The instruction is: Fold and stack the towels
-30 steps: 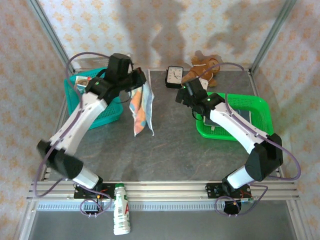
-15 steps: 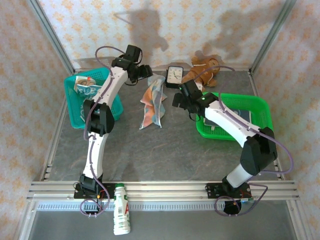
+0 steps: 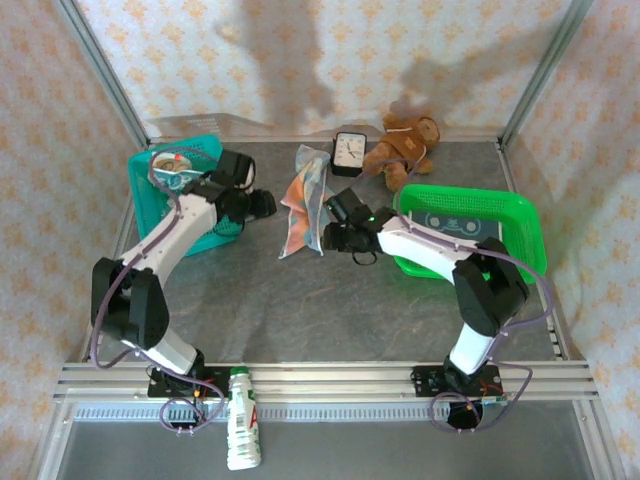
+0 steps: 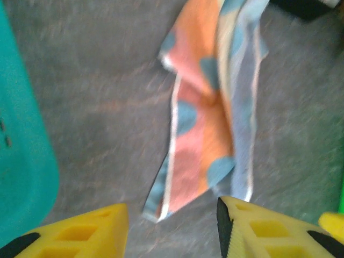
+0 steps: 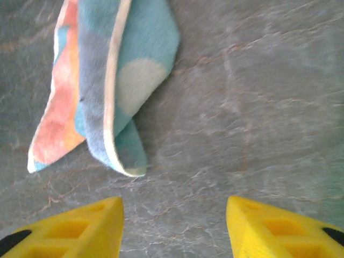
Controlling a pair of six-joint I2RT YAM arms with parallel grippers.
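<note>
An orange-and-blue dotted towel (image 3: pixel 305 200) lies crumpled lengthwise on the grey table near the back middle. My left gripper (image 3: pixel 266 205) is just left of it, open and holding nothing. In the left wrist view the towel (image 4: pixel 207 107) lies ahead of the open gripper (image 4: pixel 172 231). My right gripper (image 3: pixel 336 236) sits at the towel's lower right, also open. In the right wrist view the towel's blue corner (image 5: pixel 102 80) is up and to the left of the gripper (image 5: pixel 174 226). A dark folded towel (image 3: pixel 455 222) rests in the green basket (image 3: pixel 525 240).
A teal basket (image 3: pixel 160 215) at the back left holds a light cloth (image 3: pixel 172 172). A black clock (image 3: pixel 349 152) and a brown teddy bear (image 3: pixel 405 145) stand along the back edge. A plastic bottle (image 3: pixel 240 430) lies on the front rail.
The left gripper carried the hanging towel back, let it go and drew away to the left. The towel now lies on the table. The right gripper moved left to the towel.
</note>
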